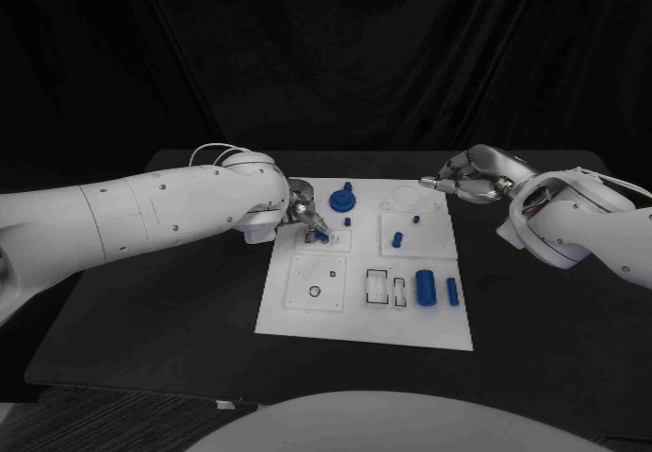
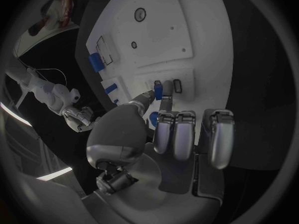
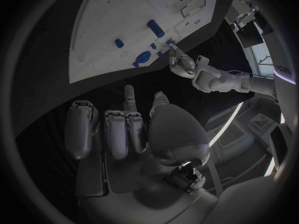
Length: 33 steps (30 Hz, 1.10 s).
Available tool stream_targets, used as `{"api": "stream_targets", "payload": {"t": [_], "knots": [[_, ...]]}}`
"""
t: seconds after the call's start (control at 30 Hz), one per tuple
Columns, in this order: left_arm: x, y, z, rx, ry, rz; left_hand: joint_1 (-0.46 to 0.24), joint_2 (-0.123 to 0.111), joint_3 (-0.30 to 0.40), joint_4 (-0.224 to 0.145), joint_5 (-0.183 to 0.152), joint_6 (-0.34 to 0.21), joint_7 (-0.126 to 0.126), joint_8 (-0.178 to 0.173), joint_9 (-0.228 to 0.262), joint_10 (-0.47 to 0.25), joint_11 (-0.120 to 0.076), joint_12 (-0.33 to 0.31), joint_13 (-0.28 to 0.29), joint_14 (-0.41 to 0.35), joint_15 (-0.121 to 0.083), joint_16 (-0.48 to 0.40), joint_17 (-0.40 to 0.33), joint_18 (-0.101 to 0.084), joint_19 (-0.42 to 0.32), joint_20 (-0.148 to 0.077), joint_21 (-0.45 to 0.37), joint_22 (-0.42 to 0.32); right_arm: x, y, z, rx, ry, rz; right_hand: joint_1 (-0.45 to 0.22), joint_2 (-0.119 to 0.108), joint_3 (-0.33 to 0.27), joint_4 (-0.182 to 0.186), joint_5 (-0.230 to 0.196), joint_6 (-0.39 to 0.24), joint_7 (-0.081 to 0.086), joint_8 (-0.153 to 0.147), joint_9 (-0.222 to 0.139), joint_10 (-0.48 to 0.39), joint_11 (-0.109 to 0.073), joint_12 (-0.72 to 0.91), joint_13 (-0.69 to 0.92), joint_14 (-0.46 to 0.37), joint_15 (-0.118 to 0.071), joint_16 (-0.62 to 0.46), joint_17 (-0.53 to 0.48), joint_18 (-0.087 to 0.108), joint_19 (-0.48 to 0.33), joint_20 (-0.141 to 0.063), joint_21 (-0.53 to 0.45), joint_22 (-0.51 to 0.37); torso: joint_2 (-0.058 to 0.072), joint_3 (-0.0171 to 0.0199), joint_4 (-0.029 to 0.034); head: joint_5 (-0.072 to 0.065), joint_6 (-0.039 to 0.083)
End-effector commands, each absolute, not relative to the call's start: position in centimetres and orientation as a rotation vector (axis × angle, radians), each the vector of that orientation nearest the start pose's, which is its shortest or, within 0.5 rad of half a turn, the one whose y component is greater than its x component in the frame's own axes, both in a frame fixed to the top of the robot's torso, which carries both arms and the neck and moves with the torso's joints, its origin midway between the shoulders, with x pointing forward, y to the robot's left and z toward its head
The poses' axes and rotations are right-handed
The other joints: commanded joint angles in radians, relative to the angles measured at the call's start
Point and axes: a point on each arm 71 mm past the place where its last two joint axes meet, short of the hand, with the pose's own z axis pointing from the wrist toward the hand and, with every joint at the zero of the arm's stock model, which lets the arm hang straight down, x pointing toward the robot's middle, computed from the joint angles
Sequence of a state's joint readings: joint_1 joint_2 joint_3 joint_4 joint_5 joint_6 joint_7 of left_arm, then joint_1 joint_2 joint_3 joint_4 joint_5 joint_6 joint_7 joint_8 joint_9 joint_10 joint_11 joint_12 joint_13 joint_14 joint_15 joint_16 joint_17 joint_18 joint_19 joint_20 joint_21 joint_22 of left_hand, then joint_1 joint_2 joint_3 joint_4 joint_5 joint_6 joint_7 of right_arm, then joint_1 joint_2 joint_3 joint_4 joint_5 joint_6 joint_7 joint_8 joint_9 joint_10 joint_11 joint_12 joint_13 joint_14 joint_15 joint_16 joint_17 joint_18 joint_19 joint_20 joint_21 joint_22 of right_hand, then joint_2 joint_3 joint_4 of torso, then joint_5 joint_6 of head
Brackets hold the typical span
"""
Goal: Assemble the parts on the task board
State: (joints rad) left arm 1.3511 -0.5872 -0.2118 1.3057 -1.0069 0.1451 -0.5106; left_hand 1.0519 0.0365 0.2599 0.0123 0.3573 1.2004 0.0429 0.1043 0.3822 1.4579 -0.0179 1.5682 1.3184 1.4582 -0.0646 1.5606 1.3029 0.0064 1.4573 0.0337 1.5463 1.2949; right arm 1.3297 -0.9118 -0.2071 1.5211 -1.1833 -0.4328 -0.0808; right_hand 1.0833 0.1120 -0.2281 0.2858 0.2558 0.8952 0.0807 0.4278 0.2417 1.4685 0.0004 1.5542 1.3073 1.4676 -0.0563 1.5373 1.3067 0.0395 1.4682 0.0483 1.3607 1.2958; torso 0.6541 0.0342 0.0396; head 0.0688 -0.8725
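Black table (image 1: 163, 311), flat white task board (image 1: 366, 320)

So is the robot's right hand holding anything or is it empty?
Empty. The right hand hovers past the task board, most fingers curled in, nothing between them in the right wrist view.

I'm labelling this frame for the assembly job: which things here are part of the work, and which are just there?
Part of the job:
- white task board
- blue part pinched by the left hand over the board
- blue knob
- blue cylinder
- blue bar
- small blue peg

Just there:
- black table
- right hand, holding nothing, beside the board's far corner
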Motion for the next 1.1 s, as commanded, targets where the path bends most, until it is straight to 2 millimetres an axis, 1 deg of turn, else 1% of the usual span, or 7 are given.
{"api": "stream_targets", "payload": {"t": [0.03,0.13,0.2,0.3,0.6,0.87,1.1], "knots": [[51.58,15.31,-22.00,-0.063,2.338,-0.383,0.016,-0.012,0.111,-0.025,0.035,0.000,-0.005,-0.011,0.020,0.113,-0.018,0.003,0.252,0.113,-0.019,0.010,0.268,0.010,0.068,-0.003,-0.017,0.226,48.88,-24.53,-18.00,0.096,1.676,0.638,0.028,0.010,-0.045,0.004,0.031,0.003,0.003,-0.003,0.006,0.102,0.007,0.017,0.264,0.080,-0.001,-0.012,0.153,0.017,-0.008,0.005,-0.026,0.199,-0.001,0.0000,-0.0002,0.002,0.000],[51.55,15.32,-22.05,-0.052,2.351,-0.380,0.017,-0.012,0.112,-0.026,0.035,0.001,-0.006,-0.010,0.020,0.113,-0.019,0.003,0.252,0.113,-0.019,0.010,0.268,0.010,0.068,-0.003,-0.018,0.226,48.89,-24.51,-18.03,0.096,1.678,0.637,0.028,0.010,-0.045,0.004,0.031,0.003,0.003,-0.003,0.006,0.102,0.007,0.017,0.264,0.080,-0.001,-0.012,0.153,0.017,-0.008,0.005,-0.026,0.199,-0.001,0.0007,-0.0008,0.004,0.000],[51.53,15.33,-22.09,-0.045,2.360,-0.377,0.017,-0.012,0.113,-0.026,0.035,0.001,-0.006,-0.010,0.021,0.113,-0.019,0.003,0.252,0.113,-0.019,0.010,0.268,0.011,0.067,-0.003,-0.018,0.225,48.89,-24.51,-18.04,0.097,1.679,0.637,0.028,0.010,-0.045,0.004,0.031,0.003,0.003,-0.003,0.006,0.102,0.007,0.017,0.264,0.080,-0.001,-0.012,0.153,0.017,-0.008,0.005,-0.026,0.199,-0.001,0.0009,-0.0007,0.002,0.000],[51.52,15.26,-22.13,-0.045,2.370,-0.385,0.017,-0.013,0.113,-0.026,0.034,0.002,-0.006,-0.009,0.021,0.113,-0.019,0.003,0.252,0.113,-0.019,0.010,0.268,0.011,0.066,-0.003,-0.020,0.223,48.91,-24.51,-18.07,0.098,1.681,0.637,0.028,0.010,-0.045,0.004,0.031,0.003,0.003,-0.003,0.006,0.102,0.007,0.017,0.264,0.080,-0.001,-0.012,0.153,0.017,-0.008,0.005,-0.026,0.199,0.000,0.0006,0.0000,0.002,0.000],[51.43,14.72,-22.24,-0.093,2.406,-0.454,0.022,-0.012,0.120,-0.031,0.036,0.002,-0.006,-0.009,0.024,0.113,-0.019,0.003,0.252,0.113,-0.020,0.010,0.268,0.012,0.064,-0.004,-0.022,0.221,48.93,-24.57,-18.13,0.101,1.685,0.634,0.028,0.010,-0.045,0.004,0.031,0.003,0.003,-0.003,0.006,0.102,0.007,0.017,0.264,0.080,-0.001,-0.012,0.153,0.017,-0.008,0.005,-0.026,0.199,0.000,0.0004,-0.0004,0.002,0.000],[51.48,14.73,-22.27,-0.106,2.411,-0.458,0.026,-0.012,0.123,-0.035,0.037,0.001,-0.006,-0.009,0.025,0.113,-0.019,0.003,0.252,0.113,-0.020,0.010,0.268,0.013,0.062,-0.004,-0.024,0.219,48.94,-24.63,-18.15,0.102,1.686,0.632,0.028,0.010,-0.045,0.005,0.031,0.003,0.003,-0.004,0.006,0.102,0.007,0.017,0.264,0.080,-0.001,-0.012,0.152,0.017,-0.008,0.005,-0.026,0.199,-0.001,0.0006,-0.0007,-0.002,0.000],[51.52,14.80,-22.29,-0.106,2.425,-0.437,0.030,-0.015,0.127,-0.040,0.042,0.001,-0.006,-0.009,0.027,0.113,-0.019,0.003,0.252,0.113,-0.020,0.010,0.268,0.014,0.060,-0.004,-0.027,0.216,48.94,-24.61,-18.20,0.101,1.690,0.632,0.029,0.012,-0.046,0.005,0.032,0.003,0.003,-0.004,0.006,0.102,0.007,0.017,0.264,0.080,-0.001,-0.012,0.151,0.017,-0.008,0.005,-0.027,0.199,0.000,0.0007,-0.0007,-0.001,0.000]]}}
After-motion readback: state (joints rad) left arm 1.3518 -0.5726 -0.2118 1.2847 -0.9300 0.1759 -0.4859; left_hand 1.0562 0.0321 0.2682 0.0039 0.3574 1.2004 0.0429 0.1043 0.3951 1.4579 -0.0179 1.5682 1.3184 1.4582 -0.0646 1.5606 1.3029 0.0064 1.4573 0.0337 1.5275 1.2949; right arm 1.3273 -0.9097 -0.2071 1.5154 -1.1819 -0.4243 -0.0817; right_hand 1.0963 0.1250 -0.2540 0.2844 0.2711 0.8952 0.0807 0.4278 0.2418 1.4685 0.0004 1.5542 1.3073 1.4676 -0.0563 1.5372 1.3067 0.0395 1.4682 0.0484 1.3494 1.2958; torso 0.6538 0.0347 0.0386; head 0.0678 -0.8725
